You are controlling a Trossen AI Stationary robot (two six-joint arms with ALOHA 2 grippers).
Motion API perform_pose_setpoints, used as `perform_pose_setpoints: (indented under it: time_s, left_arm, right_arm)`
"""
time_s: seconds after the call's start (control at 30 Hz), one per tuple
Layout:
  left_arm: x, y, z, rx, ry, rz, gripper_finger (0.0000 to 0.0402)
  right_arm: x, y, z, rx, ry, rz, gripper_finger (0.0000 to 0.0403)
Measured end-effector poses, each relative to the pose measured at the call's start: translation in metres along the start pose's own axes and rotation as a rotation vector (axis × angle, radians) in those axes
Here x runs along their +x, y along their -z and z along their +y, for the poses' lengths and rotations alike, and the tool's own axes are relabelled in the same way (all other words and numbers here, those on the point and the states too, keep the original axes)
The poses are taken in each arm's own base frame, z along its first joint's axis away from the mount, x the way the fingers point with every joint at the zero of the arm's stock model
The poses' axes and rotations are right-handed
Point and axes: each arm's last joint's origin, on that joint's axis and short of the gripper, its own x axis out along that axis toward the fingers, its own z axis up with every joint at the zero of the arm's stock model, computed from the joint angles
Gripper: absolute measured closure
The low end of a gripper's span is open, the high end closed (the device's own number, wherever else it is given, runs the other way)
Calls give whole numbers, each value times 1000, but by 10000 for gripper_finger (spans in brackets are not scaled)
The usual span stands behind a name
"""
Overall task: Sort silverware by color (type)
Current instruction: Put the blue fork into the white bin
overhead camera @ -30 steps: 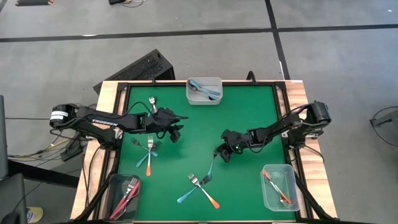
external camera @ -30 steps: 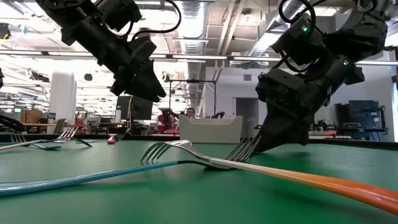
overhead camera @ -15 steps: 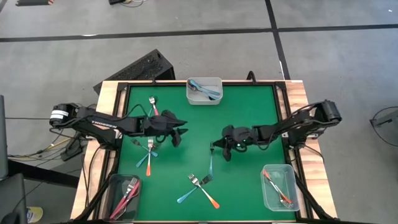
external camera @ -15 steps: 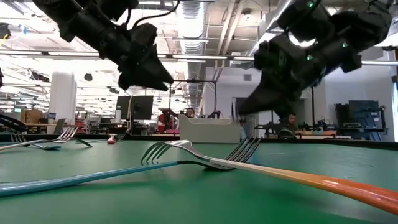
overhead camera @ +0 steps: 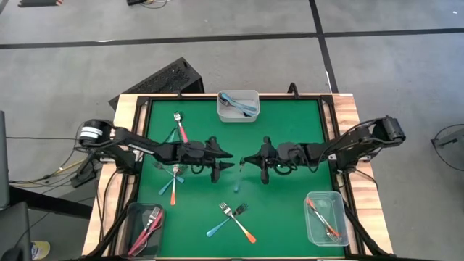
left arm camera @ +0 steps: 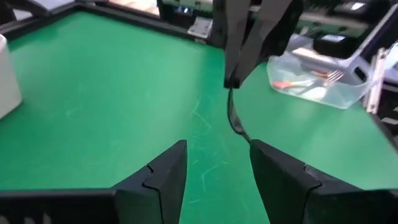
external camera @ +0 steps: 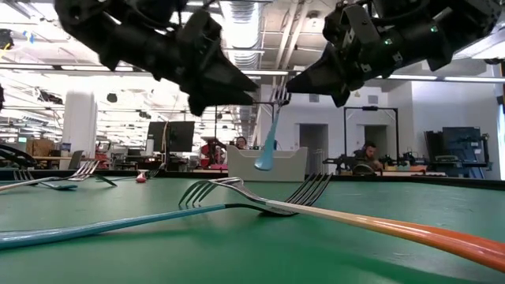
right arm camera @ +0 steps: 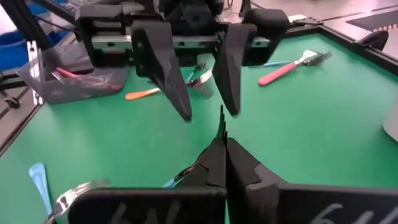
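My right gripper [overhead camera: 246,161] [right arm camera: 221,146] hovers over the middle of the green table, shut on a light blue fork [external camera: 268,134] that hangs below it. My left gripper [overhead camera: 226,161] [left arm camera: 214,155] faces it from the table's left, open. Its fingertips [right arm camera: 183,112] are just short of the fork's tines without touching them. Loose forks lie on the mat: a crossed blue and orange pair [overhead camera: 232,217] near the near edge, a small cluster [overhead camera: 172,177] on the left, and a pink one [overhead camera: 179,125] farther back. My right gripper pinches the light blue fork at its metal end, just behind the tines [right arm camera: 221,118], which stick out past the fingertips. The fingers come level from the table's right. The fork is lifted clear, and its blue handle end [external camera: 264,162] hangs below, slightly slanted.
Three containers sit on the mat: one at the far edge [overhead camera: 238,105] with blue forks, one at the near left corner [overhead camera: 145,225] with pink forks, one at the near right corner [overhead camera: 324,217] with orange forks. A raised black rim borders the table.
My right gripper has risen and moved toward the table's left, carrying the blue fork from lying on the mat to hanging clear in the air. My left gripper has moved toward the table's right until it faces the right gripper closely.
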Motion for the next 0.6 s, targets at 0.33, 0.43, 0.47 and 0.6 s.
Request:
perform_pose_setpoints:
  time_s: [0.33,0.43,0.47,0.6]
  left_arm:
    - [41,-6,-8,69,79,38,239]
    - [44,-10,-7,87,77,28,239]
    - [44,-11,-8,93,76,25,241]
    - [43,-13,-8,137,77,16,272]
  right_arm:
    - [0,2,0,-4,-1,37,397]
    - [0,3,2,-6,-5,44,397]
    - [0,3,2,-6,-7,48,397]
    - [0,5,3,-9,-9,61,394]
